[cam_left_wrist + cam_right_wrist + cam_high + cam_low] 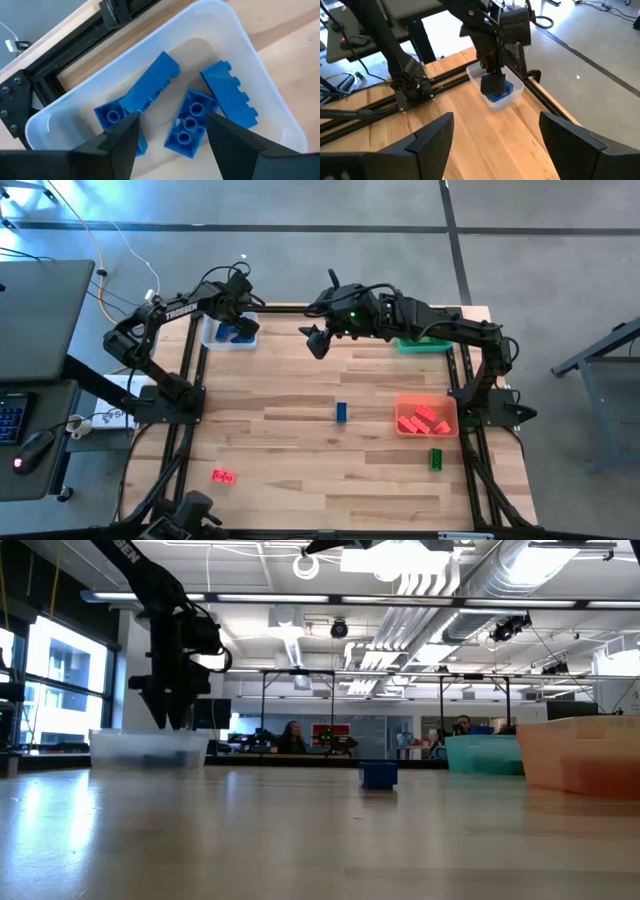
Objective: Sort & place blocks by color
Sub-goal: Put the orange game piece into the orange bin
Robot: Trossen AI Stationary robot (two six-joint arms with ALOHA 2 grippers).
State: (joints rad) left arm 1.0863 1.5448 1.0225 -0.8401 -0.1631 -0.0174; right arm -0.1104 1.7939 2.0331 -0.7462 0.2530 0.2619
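My left gripper (172, 145) hangs open, pointing down over the clear bin (215, 338) at the table's far left. Several blue blocks (150, 82) lie in that bin, one of them (190, 122) below the gap between the fingers, untouched. My right gripper (315, 340) is open and empty, raised high over the far middle of the table. One blue block (341, 412) lies flat at the table's centre. A red block (223, 476) lies near the front left and a green block (436, 458) at the right, beside the orange bin (450, 412), which holds several red blocks.
A green bin (425, 342) stands at the far right, partly under my right arm. Dark frame rails (190, 380) run along the table's left and right sides. The wood between the loose blocks is bare. In the low view, people sit in the room far behind the table.
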